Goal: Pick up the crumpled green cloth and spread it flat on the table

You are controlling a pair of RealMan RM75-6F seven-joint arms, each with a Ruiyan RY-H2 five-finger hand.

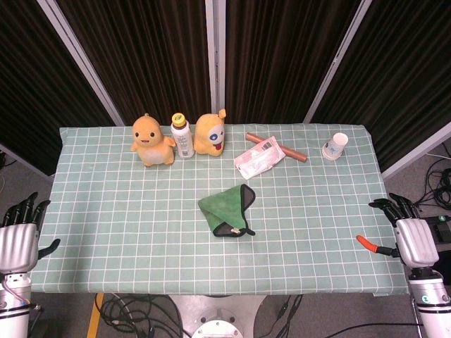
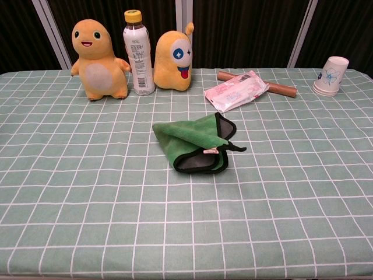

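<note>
A: Starting at the far left, what do you see?
B: The left hand [image 1: 20, 236] sits off the table's left edge, holding nothing, fingers apart and pointing up; only the head view shows it

A: And on the table [image 1: 106, 232] itself?
B: A green checked tablecloth covers it. Along the back, from the left: an orange plush dinosaur [image 2: 99, 59], upright; a white bottle [image 2: 138, 52] with a yellow cap just beside it; then a yellow plush toy [image 2: 174, 61] with one blue eye, close on the bottle's other side

A: Where is the green cloth?
B: The green cloth [image 2: 195, 142] lies near the middle of the table, folded over on itself in a rough triangle, black edging showing and a grey underside at its near end. Neither hand touches it; both are well apart from it

A: Further right?
B: A pink and white packet [image 2: 237, 91] lies flat, resting over a brown rod [image 2: 280, 88] whose ends stick out on either side. Near the back right corner a white paper cup [image 2: 331, 76] stands upside down

A: And the right hand?
B: The right hand [image 1: 412, 232] is off the table's right edge, empty, fingers spread. The small red and black shape at the table edge is its thumb
</note>
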